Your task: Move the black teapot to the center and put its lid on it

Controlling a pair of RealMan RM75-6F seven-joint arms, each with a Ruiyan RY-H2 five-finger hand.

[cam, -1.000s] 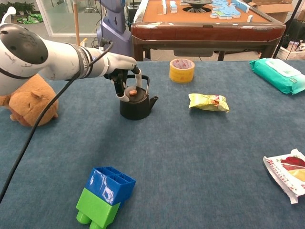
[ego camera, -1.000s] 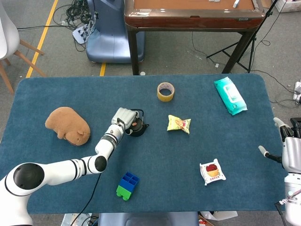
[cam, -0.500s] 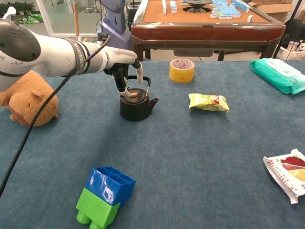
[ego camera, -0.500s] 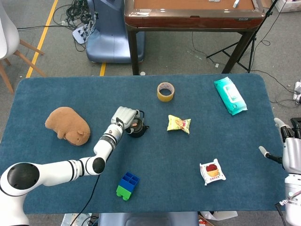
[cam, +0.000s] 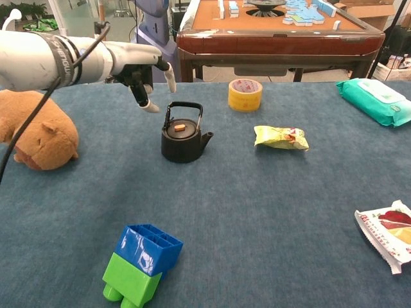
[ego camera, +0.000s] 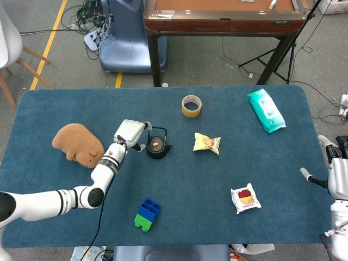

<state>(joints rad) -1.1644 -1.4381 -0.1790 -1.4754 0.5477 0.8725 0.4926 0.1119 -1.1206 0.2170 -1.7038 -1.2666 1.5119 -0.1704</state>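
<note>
black teapot (cam: 183, 138) standing upright near table (ego camera: 179, 179) centre, lid (cam: 180, 128) seated on it — left hand (cam: 142, 70) hovering just beside, fingers apart, holding nothing; right hand (ego camera: 336, 176) idling at the table edge, fingers spread.

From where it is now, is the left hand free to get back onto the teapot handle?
Probably yes: the left hand hovers open just left of the black teapot, holding nothing, with its upright handle unobstructed.

The left hand (cam: 142, 70) has lifted away from the teapot (cam: 183, 136).
</note>
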